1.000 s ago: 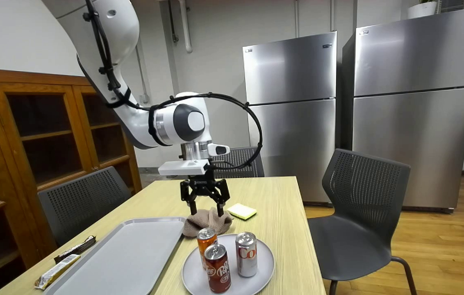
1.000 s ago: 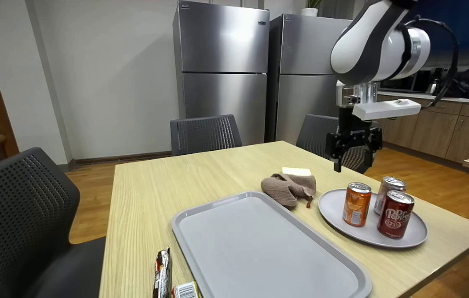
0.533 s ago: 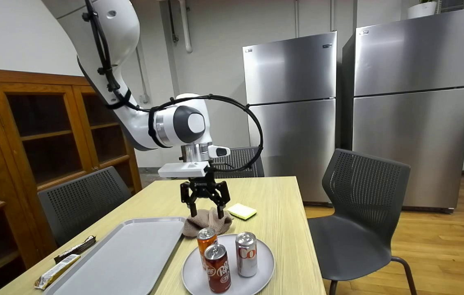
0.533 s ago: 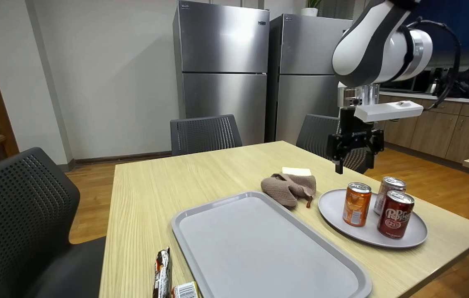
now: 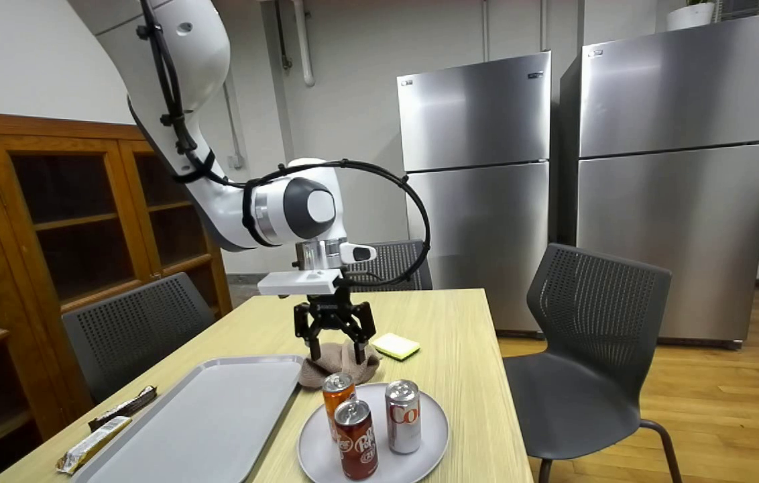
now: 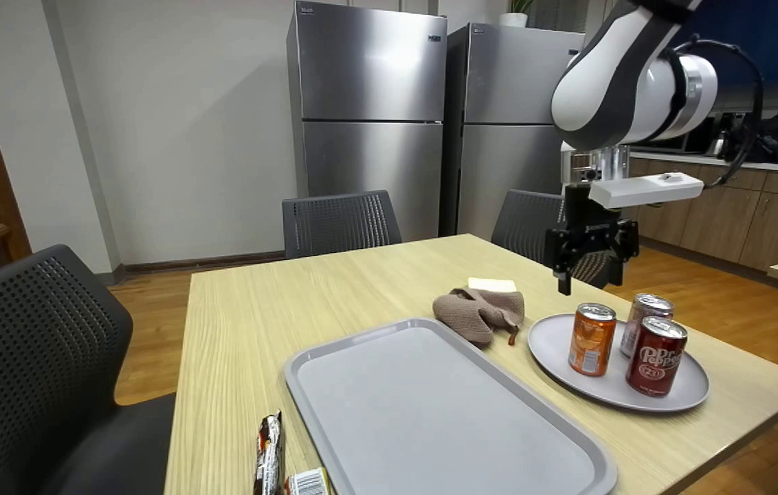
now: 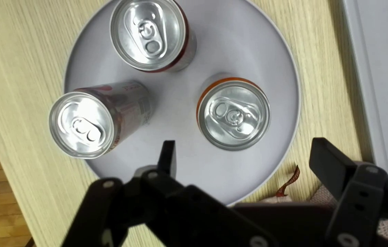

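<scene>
Although the orange cylindrical metal can with a silver lid (image 7: 233,115) is the thing nearest to the black two-finger gripper (image 7: 244,147), they do not touch. As the wrist view shows, the can is a little ahead of the fingers (image 7: 167,157), and across the picture its place falls between their two tips, somewhat closer to one of them. The fingers are spread wide, with only air between them, and in both exterior views their tips are at a higher level than the lid.

The can stands upright on a round plate of pale lilac-grey colour (image 7: 259,58). In the wrist view, the finger that is closer to the can is seen over this plate, and the second one over the pale wooden table (image 7: 26,68) beside it. Also upright on the plate are a dark red metal can with white lettering (image 6: 657,357) and a silver metal can with red letters (image 5: 404,429); the three cans stand near together but apart.

Beside the plate lies a crumpled brown textured cloth (image 6: 478,315), and near it a flat yellow-and-white rectangular sponge (image 5: 395,346). On one side of the plate there is a large grey rectangular tray with a raised rim (image 6: 430,405); whether the cloth touches it cannot be told. Just past the tray's opposite edge lie a narrow bar in a dark wrapper (image 5: 123,407) and a narrow bar in a yellow wrapper (image 5: 94,445).
</scene>
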Motion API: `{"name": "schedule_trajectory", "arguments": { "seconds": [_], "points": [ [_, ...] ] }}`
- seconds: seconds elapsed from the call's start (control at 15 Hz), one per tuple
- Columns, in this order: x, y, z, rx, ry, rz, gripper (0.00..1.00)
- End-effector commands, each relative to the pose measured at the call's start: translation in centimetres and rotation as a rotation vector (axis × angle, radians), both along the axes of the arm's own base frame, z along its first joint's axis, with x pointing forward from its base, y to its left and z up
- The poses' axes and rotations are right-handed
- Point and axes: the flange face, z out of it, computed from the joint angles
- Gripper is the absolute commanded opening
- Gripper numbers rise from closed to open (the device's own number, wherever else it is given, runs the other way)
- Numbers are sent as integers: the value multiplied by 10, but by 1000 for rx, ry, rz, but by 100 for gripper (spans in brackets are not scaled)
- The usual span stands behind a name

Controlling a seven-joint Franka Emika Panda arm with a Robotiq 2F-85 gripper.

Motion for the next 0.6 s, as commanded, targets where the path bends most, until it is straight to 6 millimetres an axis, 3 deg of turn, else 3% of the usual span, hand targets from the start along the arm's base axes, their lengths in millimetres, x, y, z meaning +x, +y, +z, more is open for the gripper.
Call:
{"name": "schedule_trajectory", "arguments": {
  "seconds": [0.0,0.53],
  "points": [
    [-6,0,-3,-14,4,15,100],
    [-14,2,-22,-30,39,30,100]
  ]
}}
